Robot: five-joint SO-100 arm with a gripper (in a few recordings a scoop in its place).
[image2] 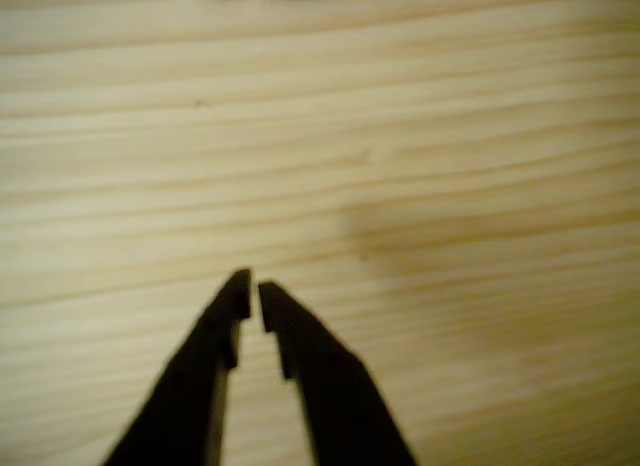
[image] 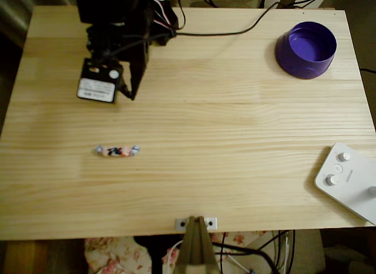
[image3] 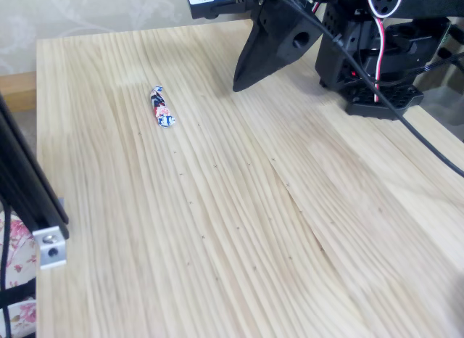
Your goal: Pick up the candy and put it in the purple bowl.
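The candy (image: 117, 151) lies flat on the bare wooden table (image: 235, 139), toward the left in the overhead view, well apart from the purple bowl (image: 306, 49) in the far right corner. The gripper (image: 128, 95) hovers near the candy with nothing in it, its jaws almost closed (only a thin slit shows in the wrist view). Descending like that would likely push the sweet away; the jaws must open first.
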